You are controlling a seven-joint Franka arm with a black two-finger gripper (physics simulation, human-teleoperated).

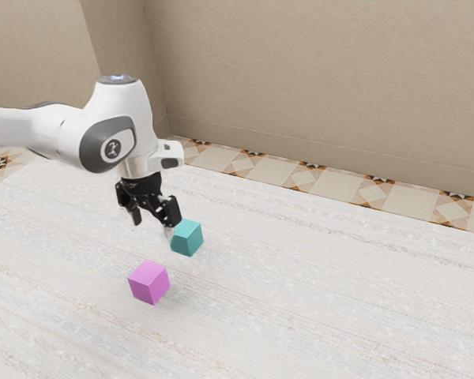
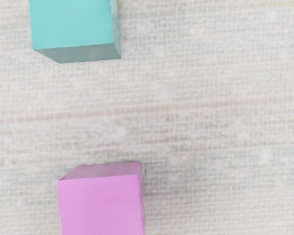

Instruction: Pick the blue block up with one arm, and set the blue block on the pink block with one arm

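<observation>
In the exterior view, the white arm (image 1: 63, 134) comes in from the left and bends down over the pale, woven-looking surface (image 1: 340, 300). Its black claw (image 1: 154, 219) hangs above the surface with its fingers spread wide and nothing between them. Below the claw and nearer the camera, the pink block (image 1: 149, 282) sits on the surface. Slightly right of it and farther back, the blue block (image 1: 186, 237), a teal shade, rests on the surface just beside the claw's right-hand finger; whether they touch cannot be told. In the wrist view, the blue block (image 2: 73, 29) and the pink block (image 2: 100, 203) lie apart with bare surface (image 2: 215, 122) between them. To the far right, a patterned tiled floor (image 1: 340, 183) runs along a beige wall (image 1: 316, 71).
</observation>
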